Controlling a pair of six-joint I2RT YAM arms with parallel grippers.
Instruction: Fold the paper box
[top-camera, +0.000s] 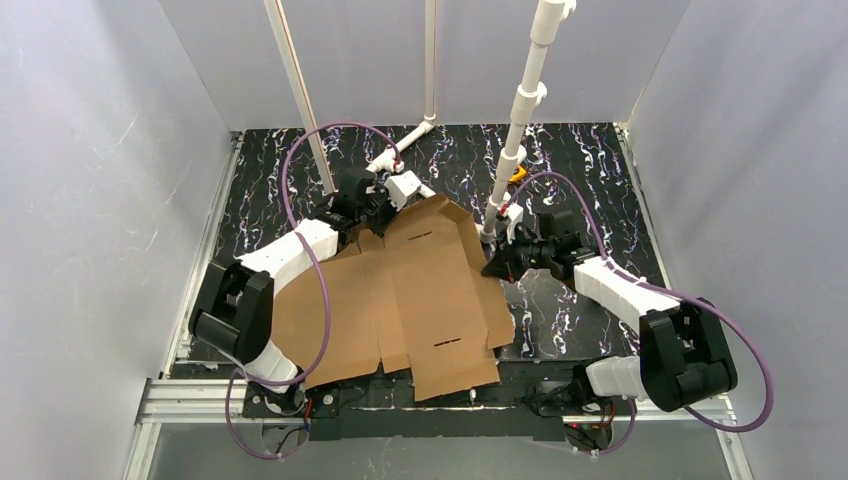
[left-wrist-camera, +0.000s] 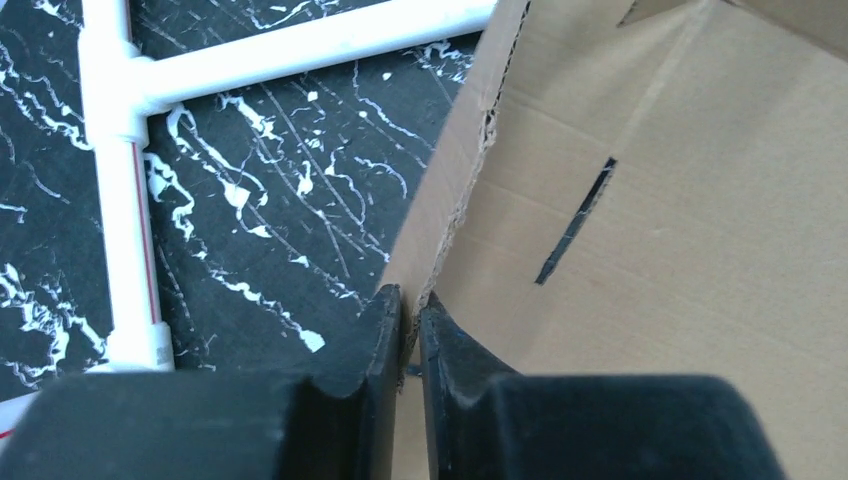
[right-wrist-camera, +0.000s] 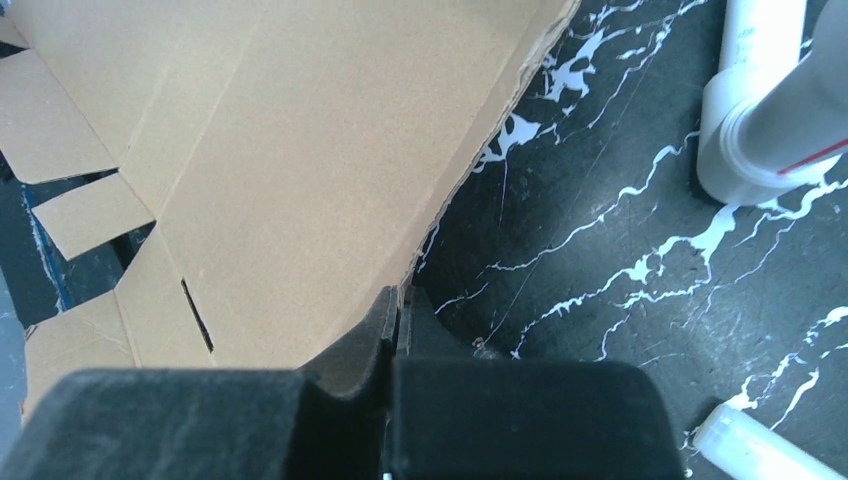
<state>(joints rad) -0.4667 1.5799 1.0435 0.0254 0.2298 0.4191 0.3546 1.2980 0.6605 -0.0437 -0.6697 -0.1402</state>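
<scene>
- Box (top-camera: 400, 300): lies central, mostly a flat sheet; I see the 6 o'clock flaps unfolded.
- Right gripper (right-wrist-camera: 400, 297): pinched together on the box's 3 o'clock edge.
- Left gripper (left-wrist-camera: 410, 300): clamped on the 12 o'clock flap, which stands raised. I judge the folding barely begun, with every wall left to do.

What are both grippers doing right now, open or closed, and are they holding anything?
The left gripper is closed, pinching an edge of the paper box.
The right gripper is closed, pinching another edge of it.
</scene>
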